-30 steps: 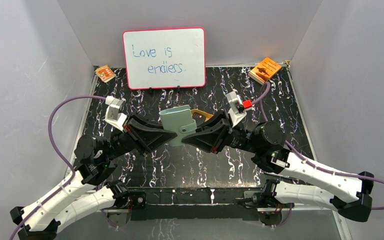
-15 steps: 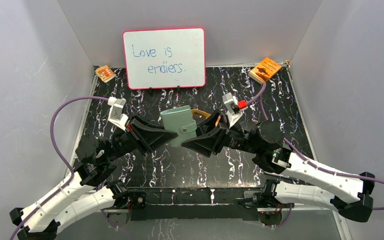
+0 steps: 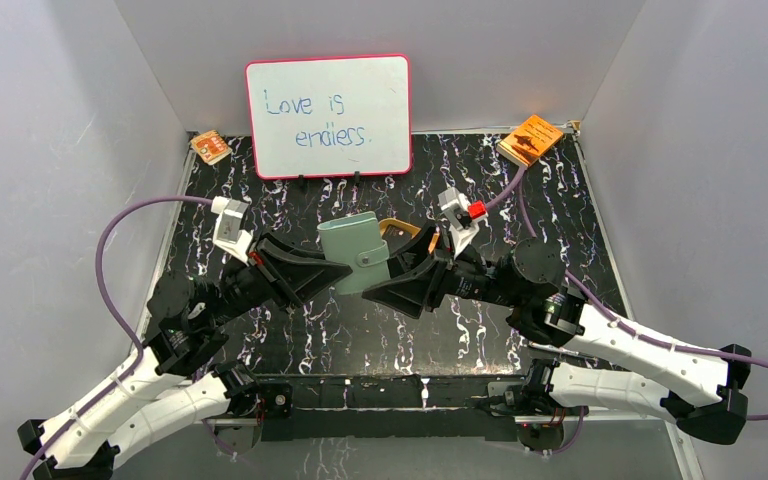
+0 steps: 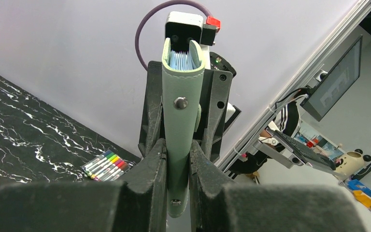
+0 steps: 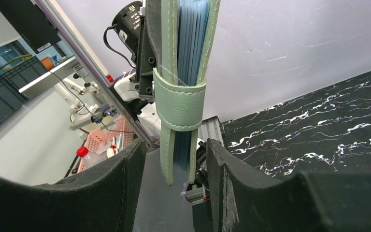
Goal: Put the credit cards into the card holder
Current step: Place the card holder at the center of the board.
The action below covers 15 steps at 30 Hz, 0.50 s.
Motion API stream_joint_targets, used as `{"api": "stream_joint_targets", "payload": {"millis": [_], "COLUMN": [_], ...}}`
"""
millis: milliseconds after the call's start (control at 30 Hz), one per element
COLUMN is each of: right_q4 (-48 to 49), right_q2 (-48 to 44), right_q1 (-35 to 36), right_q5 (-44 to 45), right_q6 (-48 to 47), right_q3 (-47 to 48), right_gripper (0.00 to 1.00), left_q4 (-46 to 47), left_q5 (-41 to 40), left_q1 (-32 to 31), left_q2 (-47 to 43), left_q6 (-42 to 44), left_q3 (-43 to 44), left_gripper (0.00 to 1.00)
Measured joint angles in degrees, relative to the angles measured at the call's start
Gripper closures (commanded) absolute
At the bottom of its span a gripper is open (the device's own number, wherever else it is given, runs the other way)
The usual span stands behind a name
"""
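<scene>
**Card holder pinched in the air over mid-table**

At the far left corner of the black marbled table [image 3: 380,335] lies a small orange booklet [image 3: 210,147]. The left gripper [image 3: 343,270] reaches in from the left. Its fingers [image 4: 152,166] are pressed tight on both covers of the folded sage-green card holder [image 3: 352,248]. The holder stands on edge, clear of the table, and pale blue pockets [image 4: 181,60] show at its top end. Behind it a whiteboard [image 3: 328,115] stands at the far wall. A tan-gold tray [image 3: 407,230] peeks out just past the holder's right side. The right gripper [image 3: 372,288] comes in from the right with its jaws apart. One finger sits on each side of the holder's strap [image 5: 179,104], and its wrist view shows a gap on both sides. A larger orange booklet [image 3: 530,138] lies at the far right corner
</scene>
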Motion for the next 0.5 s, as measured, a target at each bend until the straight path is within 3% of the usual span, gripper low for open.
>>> {"api": "stream_joint_targets", "payload": {"millis": [267,500], "right_q4": [0.85,2.45], "right_q2": [0.0,-0.02], "right_q1": [0.0,0.0], "right_q5": [1.16,2.4], "right_q6": [1.16,2.01], "right_q3": [0.0,0.0], "right_gripper": [0.43,0.83], "left_q4": [-0.13,0.26], "left_q5": [0.02,0.87], "left_q1": [0.0,0.0], "left_q2": [-0.11,-0.11], "left_q6": [-0.24,-0.76], "left_q3": [0.0,-0.02], "left_gripper": [1.0,1.0]}}
